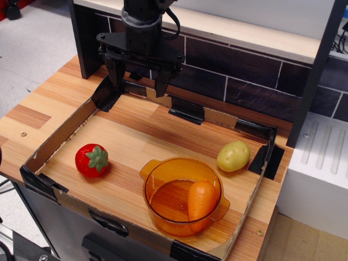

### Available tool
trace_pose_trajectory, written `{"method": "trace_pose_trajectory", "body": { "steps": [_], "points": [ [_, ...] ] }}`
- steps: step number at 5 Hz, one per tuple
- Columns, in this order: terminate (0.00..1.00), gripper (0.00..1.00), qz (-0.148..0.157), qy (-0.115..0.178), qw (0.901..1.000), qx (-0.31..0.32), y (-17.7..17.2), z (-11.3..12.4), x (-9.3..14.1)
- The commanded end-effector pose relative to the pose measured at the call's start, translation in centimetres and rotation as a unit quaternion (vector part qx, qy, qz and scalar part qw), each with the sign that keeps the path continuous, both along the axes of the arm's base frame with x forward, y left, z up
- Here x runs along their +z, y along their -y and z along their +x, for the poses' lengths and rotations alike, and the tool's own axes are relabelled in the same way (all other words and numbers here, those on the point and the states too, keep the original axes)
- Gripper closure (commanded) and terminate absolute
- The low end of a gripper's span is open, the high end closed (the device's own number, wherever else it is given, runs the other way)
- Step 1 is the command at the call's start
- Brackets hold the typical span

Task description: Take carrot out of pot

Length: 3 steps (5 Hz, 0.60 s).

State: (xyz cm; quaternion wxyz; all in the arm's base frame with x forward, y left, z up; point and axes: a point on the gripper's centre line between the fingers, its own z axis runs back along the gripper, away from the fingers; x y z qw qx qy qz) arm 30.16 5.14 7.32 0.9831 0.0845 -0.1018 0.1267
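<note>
The transparent amber pot point(163, 187) stands at the front right of the wooden surface, with two small side handles. The orange carrot point(201, 200) lies inside it, against the pot's right side, blunt tip pointing toward the front. My gripper point(138, 81) hangs at the back left, well above the surface and far from the pot. Its two black fingers point(115, 76) are spread apart and hold nothing.
A red strawberry point(92, 160) lies at the front left. A yellow-green potato point(234, 156) lies at the right, behind the pot. A low cardboard rim point(65, 130) with black tape encloses the work area. A dark tiled wall point(244, 70) stands behind.
</note>
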Motion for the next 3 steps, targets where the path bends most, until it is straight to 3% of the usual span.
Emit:
{"method": "trace_pose_trajectory", "body": {
  "steps": [1, 2, 3],
  "points": [
    [0.00, 0.00, 0.000, 0.000, 1.0000, 0.000, 0.0, 0.0, 0.0],
    [0.00, 0.00, -0.033, 0.007, 0.9994, 0.004, 2.4, -1.6, 1.5],
    [0.00, 0.00, -0.071, 0.006, 0.9970, -0.033, 4.8, -4.4, 3.5]
  ]
}}
